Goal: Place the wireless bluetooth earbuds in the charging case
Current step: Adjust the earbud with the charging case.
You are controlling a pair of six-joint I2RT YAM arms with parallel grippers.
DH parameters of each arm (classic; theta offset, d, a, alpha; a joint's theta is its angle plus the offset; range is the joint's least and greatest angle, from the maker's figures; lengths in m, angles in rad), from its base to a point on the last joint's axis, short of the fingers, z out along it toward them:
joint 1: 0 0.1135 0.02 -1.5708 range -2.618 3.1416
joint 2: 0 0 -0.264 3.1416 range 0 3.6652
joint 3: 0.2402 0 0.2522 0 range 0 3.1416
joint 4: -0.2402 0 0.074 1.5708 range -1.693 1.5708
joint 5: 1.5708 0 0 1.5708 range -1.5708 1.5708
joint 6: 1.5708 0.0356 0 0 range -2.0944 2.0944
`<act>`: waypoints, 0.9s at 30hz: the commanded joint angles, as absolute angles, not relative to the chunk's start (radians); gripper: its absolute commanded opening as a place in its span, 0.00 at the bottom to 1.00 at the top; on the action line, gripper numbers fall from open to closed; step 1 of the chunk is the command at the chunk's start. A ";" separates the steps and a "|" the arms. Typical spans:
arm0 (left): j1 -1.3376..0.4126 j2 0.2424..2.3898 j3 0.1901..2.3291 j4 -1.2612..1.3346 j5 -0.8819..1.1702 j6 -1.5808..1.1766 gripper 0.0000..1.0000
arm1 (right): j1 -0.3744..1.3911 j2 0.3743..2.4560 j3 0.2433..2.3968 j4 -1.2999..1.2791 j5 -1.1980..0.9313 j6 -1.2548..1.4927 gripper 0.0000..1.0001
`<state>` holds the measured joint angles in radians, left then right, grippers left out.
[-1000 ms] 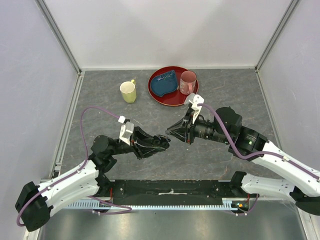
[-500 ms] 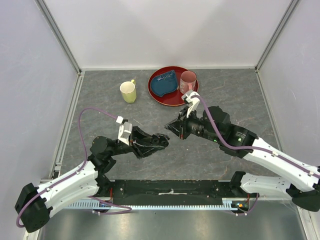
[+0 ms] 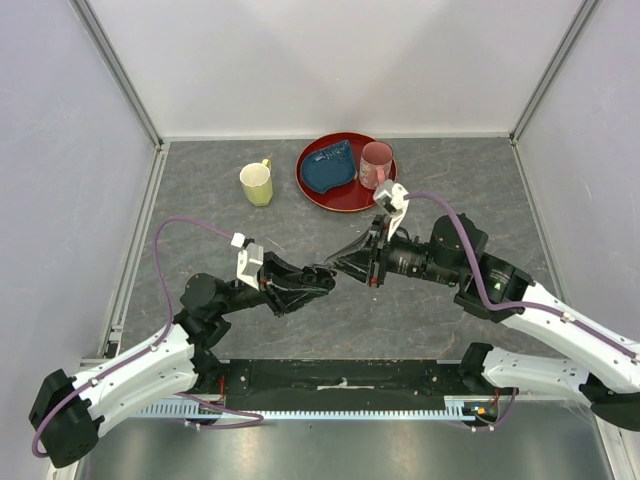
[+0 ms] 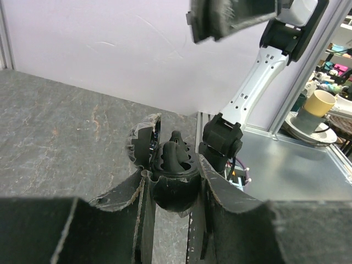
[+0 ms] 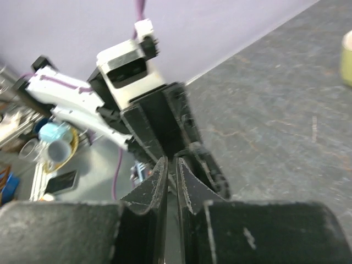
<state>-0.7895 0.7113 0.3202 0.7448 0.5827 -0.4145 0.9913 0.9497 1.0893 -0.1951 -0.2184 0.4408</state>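
Left pincer (image 3: 322, 281) is clamping the open case (image 4: 171, 175) in the middle of the top view. One earbud (image 4: 177, 146) looks to be sitting in it, poking up. Right pincer (image 3: 343, 266) is hovering just beside the case with its fingers nearly together. I cannot tell if it is holding an earbud. It should be going slowly and lining up right over the case, while the left one is holding steady.

Across the grey bench (image 3: 200, 200) from me stands a yellow mug (image 3: 256, 184), upright, its handle toward the back wall. Near it on the right, I see a red plate (image 3: 340, 203) carrying a blue pouch (image 3: 328, 168) and a pink mug (image 3: 375, 165) side by side.
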 commanded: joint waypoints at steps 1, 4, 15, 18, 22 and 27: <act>-0.790 0.701 0.324 0.761 0.546 -0.367 0.02 | 0.994 1.006 1.114 -0.152 -0.452 0.452 0.15; -0.788 0.700 0.324 0.764 0.546 -0.371 0.02 | 0.996 1.031 1.103 -0.160 -0.471 0.449 0.14; -0.790 0.680 0.316 0.762 0.546 -0.373 0.02 | 0.996 1.077 1.078 -0.176 -0.419 0.433 0.13; -0.790 0.678 0.314 0.762 0.542 -0.373 0.02 | 0.996 1.089 1.075 -0.184 -0.417 0.431 0.13; -0.788 0.680 0.314 0.761 0.541 -0.373 0.02 | 0.999 1.094 1.068 -0.186 -0.425 0.431 0.13; -0.790 0.681 0.314 0.761 0.541 -0.376 0.02 | 1.002 1.106 1.072 -0.215 -0.429 0.417 0.13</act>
